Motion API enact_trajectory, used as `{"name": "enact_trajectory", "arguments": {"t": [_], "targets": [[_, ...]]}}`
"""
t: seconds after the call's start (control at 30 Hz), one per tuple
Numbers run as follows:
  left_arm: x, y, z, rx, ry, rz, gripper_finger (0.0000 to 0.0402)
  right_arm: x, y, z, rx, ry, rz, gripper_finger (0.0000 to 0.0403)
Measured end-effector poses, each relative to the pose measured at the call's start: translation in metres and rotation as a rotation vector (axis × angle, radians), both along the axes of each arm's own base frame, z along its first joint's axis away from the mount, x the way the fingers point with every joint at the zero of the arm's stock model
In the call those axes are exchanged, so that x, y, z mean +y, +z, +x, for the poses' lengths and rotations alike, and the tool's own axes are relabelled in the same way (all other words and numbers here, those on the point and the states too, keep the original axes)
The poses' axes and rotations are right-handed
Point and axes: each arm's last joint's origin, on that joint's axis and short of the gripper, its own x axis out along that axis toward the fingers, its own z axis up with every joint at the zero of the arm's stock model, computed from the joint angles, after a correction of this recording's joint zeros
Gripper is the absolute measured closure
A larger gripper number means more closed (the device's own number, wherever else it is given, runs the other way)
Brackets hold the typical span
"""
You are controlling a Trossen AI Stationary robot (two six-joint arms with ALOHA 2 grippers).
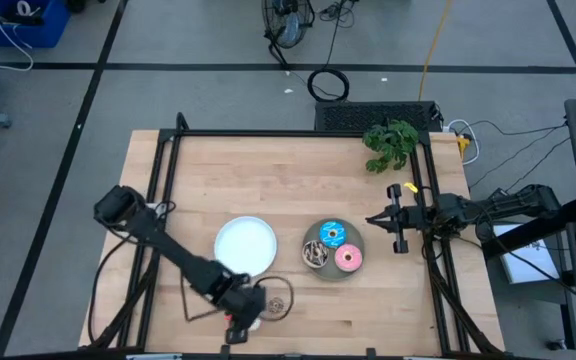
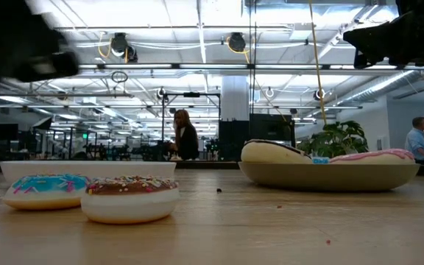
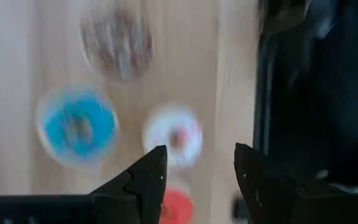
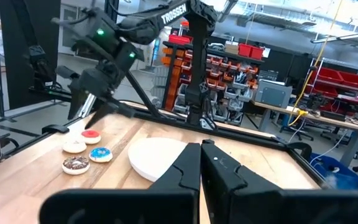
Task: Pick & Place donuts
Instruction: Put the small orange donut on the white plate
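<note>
The left gripper hangs over the bench's front edge, left of centre, with its fingers spread and nothing between them. Below it lie four small donuts flat on the wood, holes facing up, so none has a long axis: a red donut nearest the fingers, a white donut just beyond, a tiny blue donut beside that, and a tiny brown donut farthest off.

The high view hides most of this cluster under the arm, yet it shows the grey plate right of centre carrying three larger donuts: a blue sprinkled donut, a brown sprinkled donut and a pink donut. The white plate lies left of the grey one.

The low view shows the small blue and brown rings side by side, lying level. The right wrist view shows all four small rings close together near the bench's edge.

The right gripper waits over the bench's right side, fingers pressed together, holding nothing.
</note>
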Motion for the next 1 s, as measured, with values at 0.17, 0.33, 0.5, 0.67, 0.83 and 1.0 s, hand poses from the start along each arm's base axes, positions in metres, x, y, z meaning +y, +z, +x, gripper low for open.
{"name": "enact_trajectory", "arguments": {"t": [0.17,0.33,0.5,0.67,0.83,1.0], "targets": [[-0.01,-0.002,-0.019,0.1,0.054,0.033,0.0213,0.0,0.0,0.0,-0.003,0.0,0.004,0.0403],[-0.014,-0.004,-0.026,0.118,0.071,0.078,0.0213,0.0,0.001,0.0,-0.004,0.001,0.009,0.0403],[-0.014,-0.008,-0.03,0.149,0.087,0.115,0.0213,0.0,0.0,0.0,-0.004,0.001,0.009,0.0403],[-0.014,-0.008,-0.031,0.127,0.081,0.154,0.0213,0.0,0.0,0.0,0.001,0.001,0.008,0.0403],[-0.014,-0.009,-0.033,0.131,0.079,0.174,0.0213,0.0,0.0,0.0,0.001,0.001,0.009,0.0403],[-0.018,-0.009,-0.036,0.123,0.066,0.181,0.0213,0.0,0.0,0.0,0.002,0.001,0.009,0.0403]]}}
